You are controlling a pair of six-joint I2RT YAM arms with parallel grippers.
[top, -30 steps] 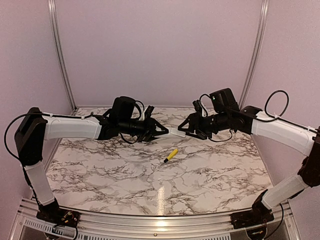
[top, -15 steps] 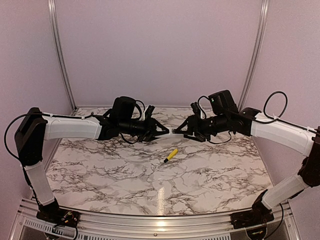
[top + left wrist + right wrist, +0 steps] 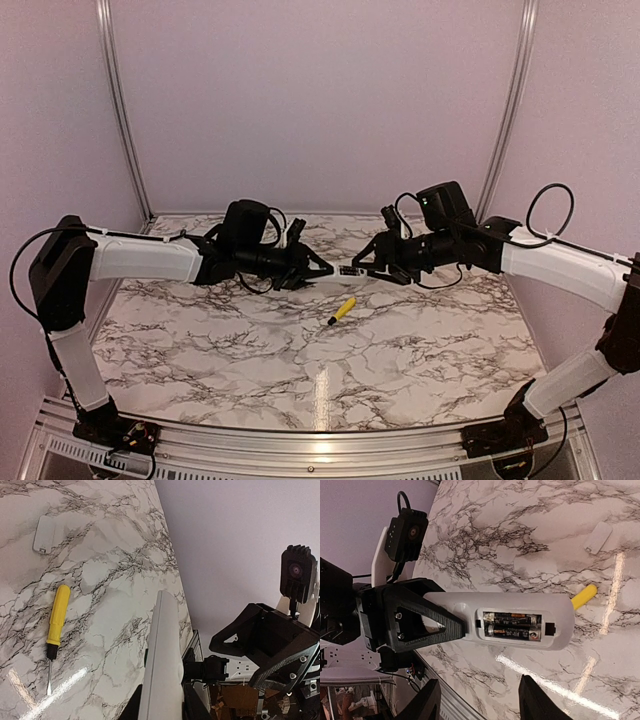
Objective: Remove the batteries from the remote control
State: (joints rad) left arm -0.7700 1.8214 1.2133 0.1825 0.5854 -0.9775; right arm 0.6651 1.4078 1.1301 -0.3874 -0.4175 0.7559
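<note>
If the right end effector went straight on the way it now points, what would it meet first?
The remote control, at its open back with the batteries showing. The left end effector holds it in the air right ahead of the open right end effector; the gap's depth is unclear.

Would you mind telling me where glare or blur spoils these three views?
Top external view: one bright streak on the marble table near its front. Left wrist view: glare at the tip of the yellow-handled screwdriver; the slim white plastic remote control looks soft. Right wrist view: two streaks, yet the two dark batteries read clearly.
</note>
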